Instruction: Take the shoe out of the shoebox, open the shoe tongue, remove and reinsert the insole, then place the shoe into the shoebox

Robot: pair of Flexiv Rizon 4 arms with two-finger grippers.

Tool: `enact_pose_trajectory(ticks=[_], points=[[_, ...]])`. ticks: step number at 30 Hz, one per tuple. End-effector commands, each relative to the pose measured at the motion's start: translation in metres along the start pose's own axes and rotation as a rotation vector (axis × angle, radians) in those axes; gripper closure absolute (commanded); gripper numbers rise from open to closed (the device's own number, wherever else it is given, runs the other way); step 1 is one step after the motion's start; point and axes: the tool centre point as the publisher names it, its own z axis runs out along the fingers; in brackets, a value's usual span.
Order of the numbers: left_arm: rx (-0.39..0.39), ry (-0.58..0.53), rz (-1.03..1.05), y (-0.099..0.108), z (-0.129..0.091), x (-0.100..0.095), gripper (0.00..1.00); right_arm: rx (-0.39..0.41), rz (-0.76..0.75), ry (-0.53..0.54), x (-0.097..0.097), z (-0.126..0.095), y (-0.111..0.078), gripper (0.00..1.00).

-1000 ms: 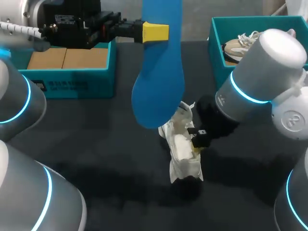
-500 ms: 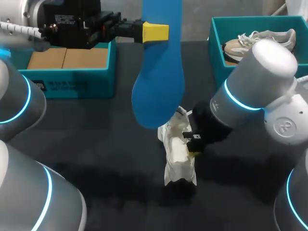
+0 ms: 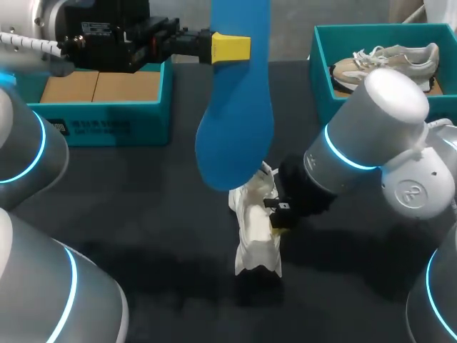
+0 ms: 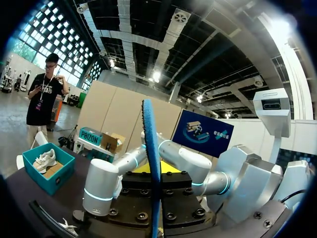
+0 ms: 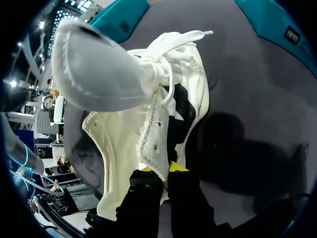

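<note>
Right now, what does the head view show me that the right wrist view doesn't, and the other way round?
Head view only: the left gripper holding the blue insole up above the table, and a beige shoe lying in the teal shoebox on the right.

Right wrist view only: the right gripper pinching a strip of the upper beside the laces, and the tongue pulled up clear of the opening.

Both: the white shoe on the dark table, gripped by the right gripper.
</note>
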Motion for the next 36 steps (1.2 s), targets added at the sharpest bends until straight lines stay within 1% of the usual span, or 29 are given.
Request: enact_pose_trajectory(ticks=[1, 17, 18, 19, 21, 22, 23, 26, 29, 32, 34, 35, 36], points=[[0.0, 0.001, 0.0, 0.001, 0.0, 0.0, 1.0, 0.007, 0.004, 0.007, 0.001, 0.008, 0.001, 1.0], [0.0, 0.001, 0.0, 0.001, 0.0, 0.0, 1.0, 0.015, 0.019, 0.012, -0.006, 0.017, 0.0, 1.0], [0.0, 0.001, 0.0, 0.001, 0.0, 0.0, 1.0, 0.014, 0.019, 0.013, -0.006, 0.018, 0.0, 0.75], [0.0, 0.001, 0.0, 0.001, 0.0, 0.0, 1.0, 0.013, 0.019, 0.014, -0.006, 0.017, -0.001, 0.7], [0.0, 0.001, 0.0, 0.001, 0.0, 0.0, 1.0, 0.011, 0.018, 0.014, -0.005, 0.015, -0.002, 0.53], [0.0, 0.001, 0.0, 0.001, 0.0, 0.0, 1.0, 0.008, 0.019, 0.014, -0.005, 0.014, -0.003, 0.11], [0.0, 0.001, 0.0, 0.001, 0.0, 0.0, 1.0, 0.006, 0.019, 0.014, -0.005, 0.013, -0.003, 0.0], [0.0, 0.001, 0.0, 0.001, 0.0, 0.0, 1.0, -0.002, 0.025, 0.017, -0.002, 0.01, -0.004, 0.0], [0.0, 0.001, 0.0, 0.001, 0.0, 0.0, 1.0, -0.009, 0.031, 0.044, 0.001, 0.005, -0.006, 0.0], [0.0, 0.001, 0.0, 0.001, 0.0, 0.0, 1.0, -0.027, 0.028, 0.089, 0.005, -0.005, -0.008, 0.0], [0.0, 0.001, 0.0, 0.001, 0.0, 0.0, 1.0, -0.038, 0.02, 0.146, 0.007, -0.014, -0.009, 0.0], [0.0, 0.001, 0.0, 0.001, 0.0, 0.0, 1.0, -0.046, 0.022, 0.148, 0.008, -0.017, -0.009, 0.0], [0.0, 0.001, 0.0, 0.001, 0.0, 0.0, 1.0, -0.052, 0.015, 0.197, 0.009, -0.025, -0.009, 0.0]])
